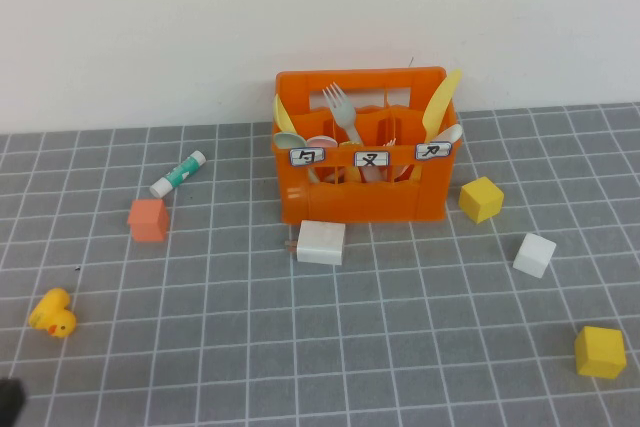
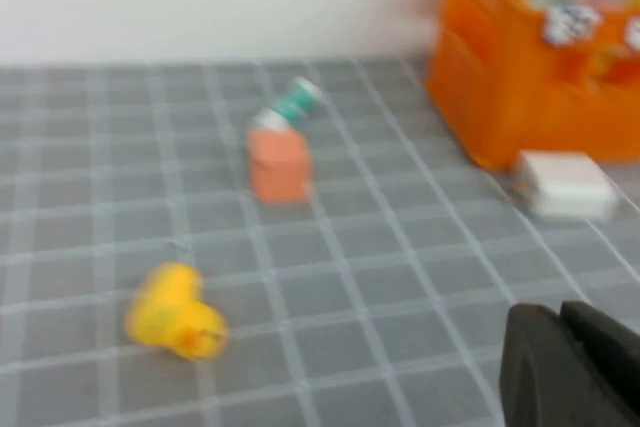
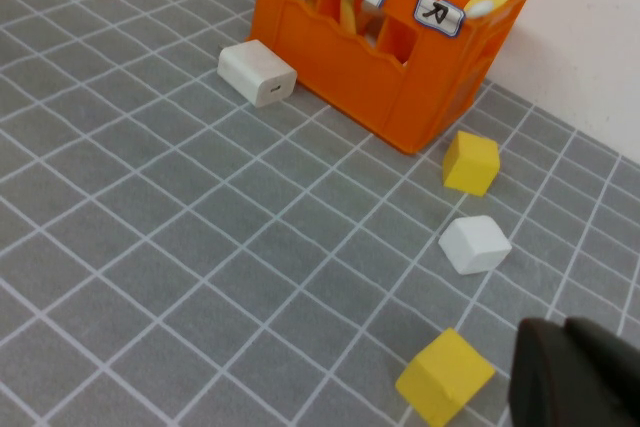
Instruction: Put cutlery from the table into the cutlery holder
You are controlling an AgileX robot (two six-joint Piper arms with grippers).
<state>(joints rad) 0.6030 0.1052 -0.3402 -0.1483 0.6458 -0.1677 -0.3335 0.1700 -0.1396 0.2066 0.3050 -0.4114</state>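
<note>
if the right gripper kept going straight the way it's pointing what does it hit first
Probably the nearest yellow cube, just ahead of the shut right gripper in its wrist view. Past it lie the white cube, another yellow cube and the cutlery holder. Depth is unclear, so it may pass over them.
</note>
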